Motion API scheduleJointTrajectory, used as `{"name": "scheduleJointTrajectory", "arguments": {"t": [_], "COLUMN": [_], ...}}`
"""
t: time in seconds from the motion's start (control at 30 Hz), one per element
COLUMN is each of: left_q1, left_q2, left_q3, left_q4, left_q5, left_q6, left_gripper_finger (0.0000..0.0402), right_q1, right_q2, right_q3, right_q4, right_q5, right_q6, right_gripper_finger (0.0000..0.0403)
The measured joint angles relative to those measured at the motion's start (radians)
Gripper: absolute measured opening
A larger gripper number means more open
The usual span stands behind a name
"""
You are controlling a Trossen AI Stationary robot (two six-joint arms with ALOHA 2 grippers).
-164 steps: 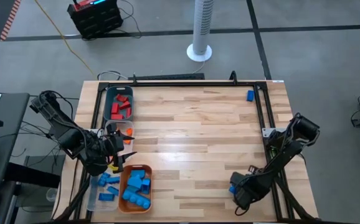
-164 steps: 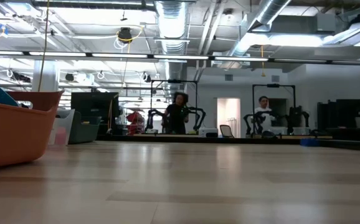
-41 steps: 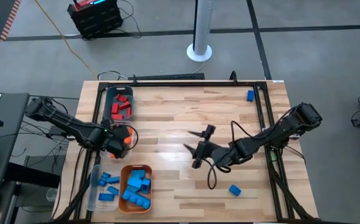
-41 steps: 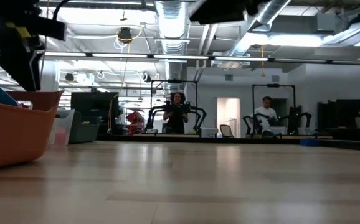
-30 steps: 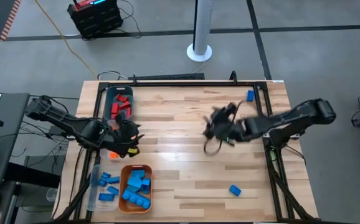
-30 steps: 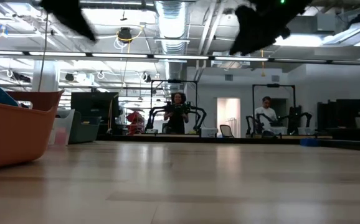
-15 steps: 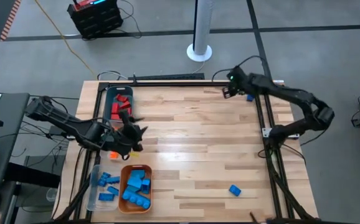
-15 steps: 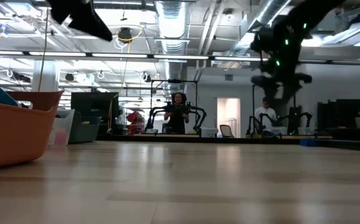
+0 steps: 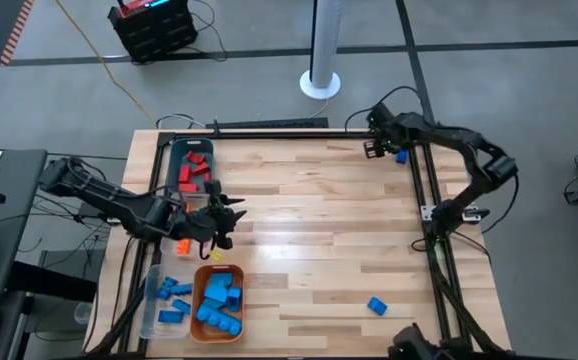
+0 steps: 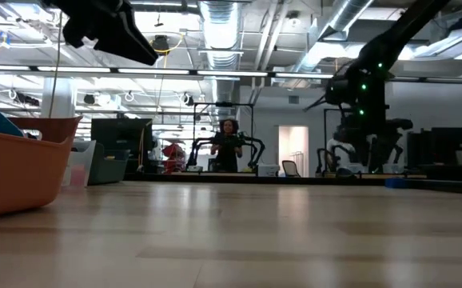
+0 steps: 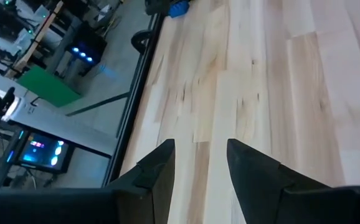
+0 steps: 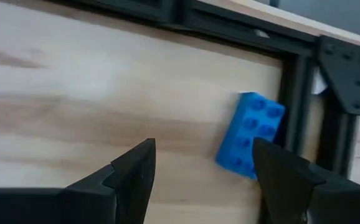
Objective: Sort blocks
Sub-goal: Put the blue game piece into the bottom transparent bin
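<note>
Red blocks (image 9: 195,172) are being held in a teal bin (image 9: 173,152), blue blocks (image 9: 219,300) in an orange tray (image 9: 197,290). A blue block (image 12: 250,132) is being approached by the spread right gripper (image 9: 373,148); nothing is being held between the parted fingers of the left gripper (image 9: 225,222).

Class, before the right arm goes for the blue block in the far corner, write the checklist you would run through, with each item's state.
1. Right claw open: ok.
2. Nothing between its fingers: ok.
3. Blue block in sight ahead of it: ok.
4. Block centred between the fingers: not ok, it lies off to one side.
5. Room around the block: not ok, it lies against the black frame.
6. Left claw far from that corner: ok.
</note>
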Motion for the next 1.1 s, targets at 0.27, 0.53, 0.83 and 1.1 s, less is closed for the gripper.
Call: {"name": "scheduleJointTrajectory", "arguments": {"t": [0.27,0.53,0.83,1.1], "left_q1": [0.010,0.010,0.010,0.010], "left_q2": [0.000,0.000,0.000,0.000], "left_q3": [0.000,0.000,0.000,0.000], "left_q4": [0.000,-0.001,0.021,0.021], "left_q5": [0.000,-0.001,-0.001,-0.001], "left_q6": [-0.004,0.002,0.013,0.013], "left_gripper_finger": [0.0139,0.0139,0.0139,0.0139], "right_q1": [-0.015,0.021,0.095,0.174], "right_q2": [0.093,0.175,0.173,0.282], "right_q3": [0.036,0.102,0.169,0.167], "right_q4": [-0.035,-0.228,-0.404,-0.416], "right_q5": [0.045,0.080,0.144,0.208], "right_q6": [0.002,-0.053,-0.305,-0.494], "right_gripper_finger": [0.0270,0.0270,0.0270,0.0270]}}
